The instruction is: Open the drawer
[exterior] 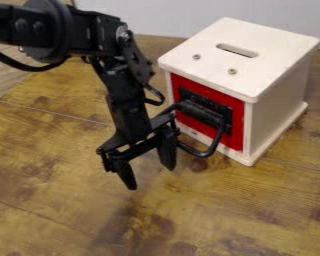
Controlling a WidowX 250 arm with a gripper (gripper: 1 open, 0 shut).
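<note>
The drawer (190, 97) has a red front with a dark recessed centre and sits in a cream wooden cube (263, 75) at the right. Its large black loop handle (207, 128) hangs out toward the front left. My gripper (147, 162) hangs from the black arm (116, 85) just left of and below the handle. Its two black fingers (125, 172) point down and stand apart, open and empty. The right finger is close to the loop, without clear contact.
The cube's top panel has a slot (238, 48) and two small screws. The wooden table (69, 215) extends to the left and front. A pale wall edge runs along the back.
</note>
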